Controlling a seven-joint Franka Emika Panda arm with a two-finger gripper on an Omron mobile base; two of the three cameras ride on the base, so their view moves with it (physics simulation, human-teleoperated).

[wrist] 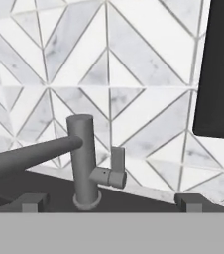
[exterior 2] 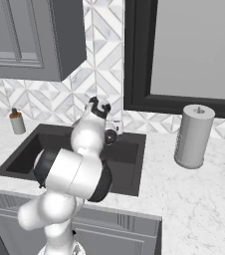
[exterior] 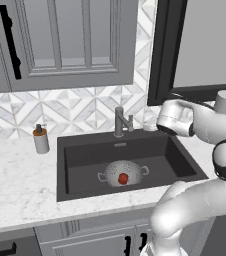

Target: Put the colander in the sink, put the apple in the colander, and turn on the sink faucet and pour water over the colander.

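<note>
Gripper [wrist: 112, 203] spread wide, holding nothing, facing the faucet [wrist: 86, 163] w/ lever [wrist: 115, 171] just ahead (fingertips low in hand view). Colander [exterior: 123, 173] sits on sink [exterior: 80, 150] floor, apple [exterior: 123, 178] inside it, so both placements look done. Left to do: lever on, water over colander; no water seen yet.

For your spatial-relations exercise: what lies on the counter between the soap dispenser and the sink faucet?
In the left base view, nothing stands between the soap dispenser and the sink faucet: just bare white counter and the sink back-left rim.
</note>
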